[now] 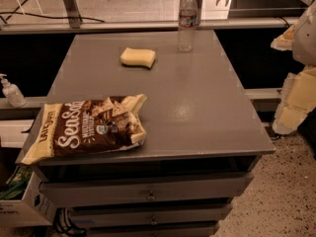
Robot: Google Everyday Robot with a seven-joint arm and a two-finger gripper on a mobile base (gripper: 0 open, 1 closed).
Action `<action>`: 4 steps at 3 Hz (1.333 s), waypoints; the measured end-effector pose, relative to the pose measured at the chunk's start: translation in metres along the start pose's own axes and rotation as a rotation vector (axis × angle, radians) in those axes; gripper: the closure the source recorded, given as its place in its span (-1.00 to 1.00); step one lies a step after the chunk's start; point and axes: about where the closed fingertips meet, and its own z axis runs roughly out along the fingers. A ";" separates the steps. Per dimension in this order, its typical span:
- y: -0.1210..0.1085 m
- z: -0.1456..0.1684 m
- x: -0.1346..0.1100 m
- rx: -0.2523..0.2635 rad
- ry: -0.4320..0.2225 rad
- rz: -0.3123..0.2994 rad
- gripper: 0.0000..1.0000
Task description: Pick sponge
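Table [207, 112] sits left of the gripper [295, 107], which hangs off the table's right edge, above the floor; it is fully open. Chip bag [89, 127] lies flat at the front-left corner, far left of the gripper; bottle [186, 21] stands upright at the back edge, up-left of it. Sponge [138, 57] lies on the table, well apart from the gripper, up-left, near the bottle's left side

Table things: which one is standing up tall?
The clear water bottle at the far edge stands upright; the sponge and chip bag lie flat. The gripper hangs beside the table, at the picture's right.
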 end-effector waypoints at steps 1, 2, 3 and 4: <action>0.000 0.000 0.000 0.000 0.000 0.000 -1.00; -0.015 0.022 -0.019 0.014 -0.081 0.035 -1.00; -0.042 0.066 -0.054 0.005 -0.251 0.128 -1.00; -0.062 0.095 -0.085 -0.003 -0.383 0.189 -1.00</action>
